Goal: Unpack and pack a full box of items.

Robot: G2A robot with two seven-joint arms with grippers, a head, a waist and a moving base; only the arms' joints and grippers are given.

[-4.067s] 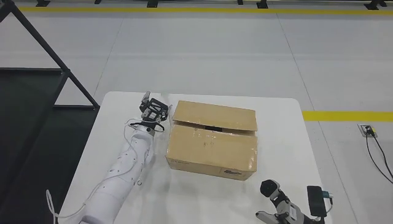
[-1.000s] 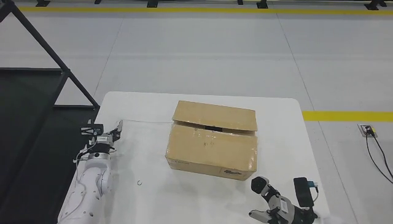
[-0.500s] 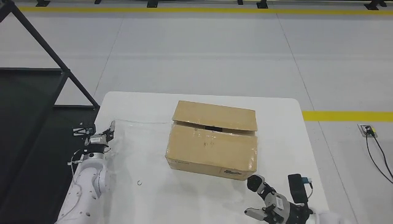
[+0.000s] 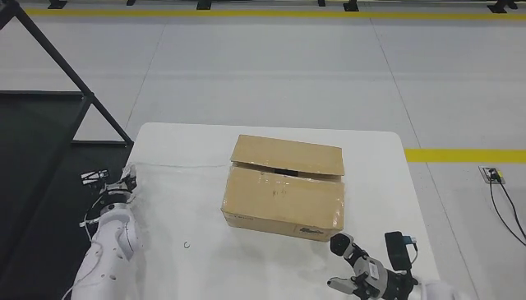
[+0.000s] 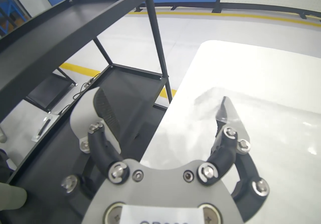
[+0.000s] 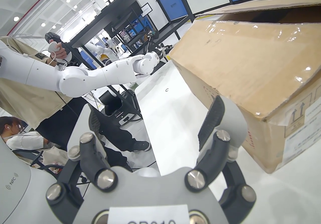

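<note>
A brown cardboard box stands mid-table, its top flaps lying almost flat with a dark slit between them. My left gripper hangs open over the table's left edge, well away from the box. In the left wrist view the gripper has nothing between its fingers, but a strip of clear tape clings to one fingertip and trails over the table. My right gripper stands open near the table's front edge, just off the box's front right corner. The right wrist view shows the gripper empty.
A black metal shelf cart stands right beside the table's left edge, close to my left gripper. A small dark C-shaped bit lies on the white table left of the box.
My left gripper drew back from the box's left flap to the table's left edge, trailing a thin clear strip. My right gripper shifted a little left toward the box's front corner.
</note>
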